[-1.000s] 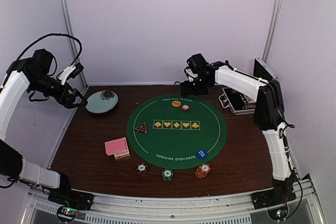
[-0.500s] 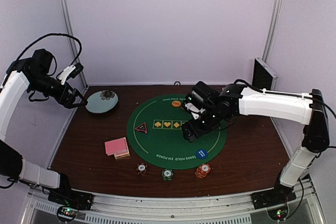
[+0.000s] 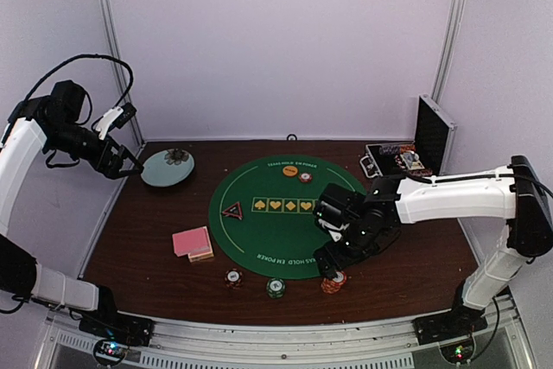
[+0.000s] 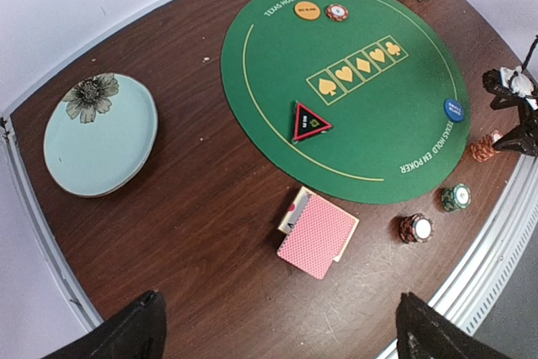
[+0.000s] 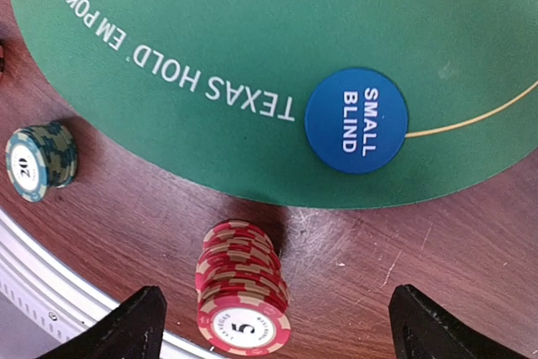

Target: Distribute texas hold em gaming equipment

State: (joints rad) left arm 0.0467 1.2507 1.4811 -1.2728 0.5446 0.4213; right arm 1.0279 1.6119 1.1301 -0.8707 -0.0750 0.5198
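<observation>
my right gripper (image 3: 333,258) hangs low in the lower middle of the top view, just over the red chip stack (image 5: 242,296). its jaws are wide apart and hold nothing. in the right wrist view i see one finger (image 5: 126,325) at the lower left corner and the other at the lower right, with the stack between them. the blue disc (image 5: 356,121) that says small blind lies on the green mat (image 5: 210,23) near its edge, right of the middle of that view. a green chip stack (image 5: 38,161) sits on the brown table (image 5: 420,241) at the left edge. my left gripper (image 3: 130,167) is up at the left side of the top view, next to the pale blue plate (image 3: 164,172), jaws apart and empty. in the left wrist view the pink cards (image 4: 318,233) lie on the table below the middle, the triangle marker (image 4: 310,121) is on the mat in the middle, and the orange disc (image 4: 308,12) and a red chip (image 4: 337,13) sit side by side at the top.
</observation>
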